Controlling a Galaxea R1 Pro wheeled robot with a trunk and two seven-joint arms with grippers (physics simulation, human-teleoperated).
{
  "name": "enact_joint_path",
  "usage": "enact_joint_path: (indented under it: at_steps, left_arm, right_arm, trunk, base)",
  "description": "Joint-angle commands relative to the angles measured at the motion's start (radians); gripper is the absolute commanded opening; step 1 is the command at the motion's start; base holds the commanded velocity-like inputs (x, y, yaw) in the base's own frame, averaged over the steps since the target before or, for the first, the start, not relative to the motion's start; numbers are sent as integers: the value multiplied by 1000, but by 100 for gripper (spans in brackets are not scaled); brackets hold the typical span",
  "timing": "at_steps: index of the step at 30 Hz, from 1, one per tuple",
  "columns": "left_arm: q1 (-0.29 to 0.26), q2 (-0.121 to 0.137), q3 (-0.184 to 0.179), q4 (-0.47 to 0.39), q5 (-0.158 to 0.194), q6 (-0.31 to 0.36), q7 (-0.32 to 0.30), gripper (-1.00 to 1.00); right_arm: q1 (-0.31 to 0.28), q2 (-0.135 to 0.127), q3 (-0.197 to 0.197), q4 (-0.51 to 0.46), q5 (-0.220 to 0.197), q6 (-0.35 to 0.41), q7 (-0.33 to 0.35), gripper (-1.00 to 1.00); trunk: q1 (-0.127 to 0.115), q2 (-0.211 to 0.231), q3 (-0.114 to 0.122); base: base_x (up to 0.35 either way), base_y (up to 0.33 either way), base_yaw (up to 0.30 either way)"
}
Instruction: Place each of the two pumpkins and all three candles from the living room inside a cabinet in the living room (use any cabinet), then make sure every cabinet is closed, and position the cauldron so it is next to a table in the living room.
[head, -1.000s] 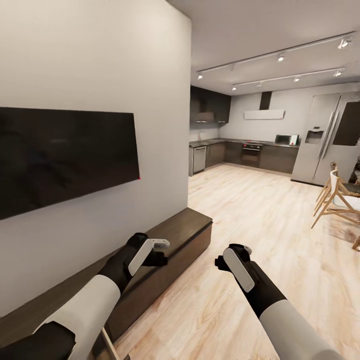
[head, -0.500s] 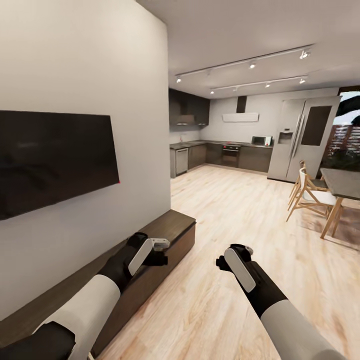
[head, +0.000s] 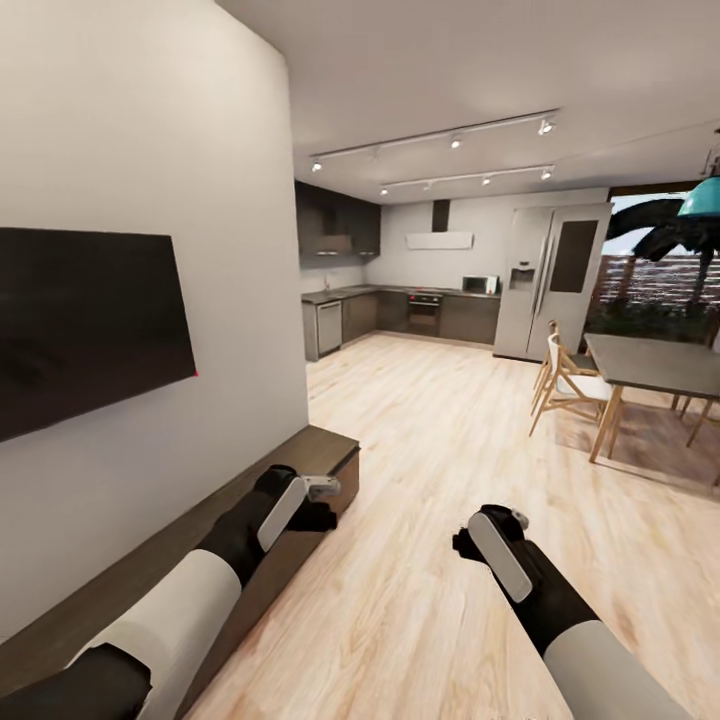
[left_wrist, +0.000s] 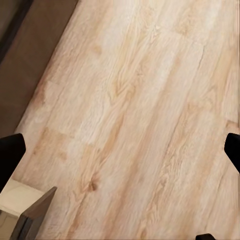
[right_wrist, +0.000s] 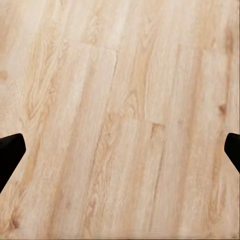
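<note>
Room: living room with a light wood plank floor (head: 440, 480) that runs on into an open kitchen at the far end
Cabinet: the long, low dark brown cabinet (head: 300, 470) stands against the white wall (head: 150, 150) at the left, under the wall-hung black TV (head: 80, 330); a drawer or door stands open at its near end, and its top is bare where it shows
Left gripper: the left gripper (head: 322, 500) hangs just over the cabinet's front edge near its end; in its wrist view the two dark fingertips (left_wrist: 10, 155) sit at opposite edges, spread wide apart with nothing but floor planks and a strip of the cabinet between them
Right gripper: the right gripper (head: 470, 535) hovers above bare floor, well apart from the cabinet; its fingertips (right_wrist: 10, 152) are likewise spread wide and empty
Kitchen: dark grey units (head: 400, 315), a steel fridge (head: 550, 280) and track lights on the ceiling
Dining corner: a grey-topped dining table (head: 650, 365) with pale wooden chairs (head: 565, 375) at the right
</note>
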Motion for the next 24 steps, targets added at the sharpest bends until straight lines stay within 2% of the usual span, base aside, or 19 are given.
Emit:
enact_joint_path:
  at_steps: [1,5,8,11,12,13,18,20,21,23,24]
  left_arm:
    - [-1,-1,-3,-1,11,-1,10,100]
    - [0,-6,-6,6,11,-50,10,100]
    - [7,-6,-31,10,10,-88,9,100]
    - [11,-5,-69,12,10,-144,9,100]
    - [12,-4,-100,16,10,-178,9,100]
    - [13,-4,-115,17,10,-191,9,100]
    - [40,-5,-157,25,12,-251,4,100]
    - [73,-2,-168,37,10,-317,-14,100]
    - [88,-1,-173,59,8,-362,-26,100]
    - [97,0,-178,95,7,-408,-37,100]
    - [104,1,-182,141,6,-462,-49,100]
  right_arm:
    - [9,-5,2,-1,-10,0,-9,100]
    - [65,-16,-57,-1,-11,-62,-5,100]
    - [114,-20,-96,2,-6,-146,3,100]
    - [136,-25,-106,3,-2,-190,14,100]
    - [144,-30,-109,3,0,-209,19,100]
    - [148,-34,-110,3,1,-216,21,100]
    - [183,-52,-113,4,1,-243,29,100]
    - [212,-59,-112,6,2,-303,31,100]
    - [229,-62,-111,9,2,-357,32,100]
    - [244,-62,-108,12,1,-403,33,100]
    - [259,-61,-102,16,1,-436,35,100]
  trunk:
    - [0,-1,0]
    - [0,-1,3]
    - [0,-1,6]
    - [0,-1,8]
    - [0,-1,9]
    - [0,-1,10]
    - [0,-1,14]
    - [0,-1,16]
    - [0,-1,16]
    - [0,-1,18]
    - [0,-1,19]
  base:
    - [0,0,-240]
    - [0,0,-246]
    - [0,0,-250]
    - [0,0,-253]
    - [0,0,-259]
    - [0,0,-261]
    - [0,0,-264]
    - [0,0,-265]
    - [0,0,-264]
    - [0,0,-263]
    - [0,0,-254]
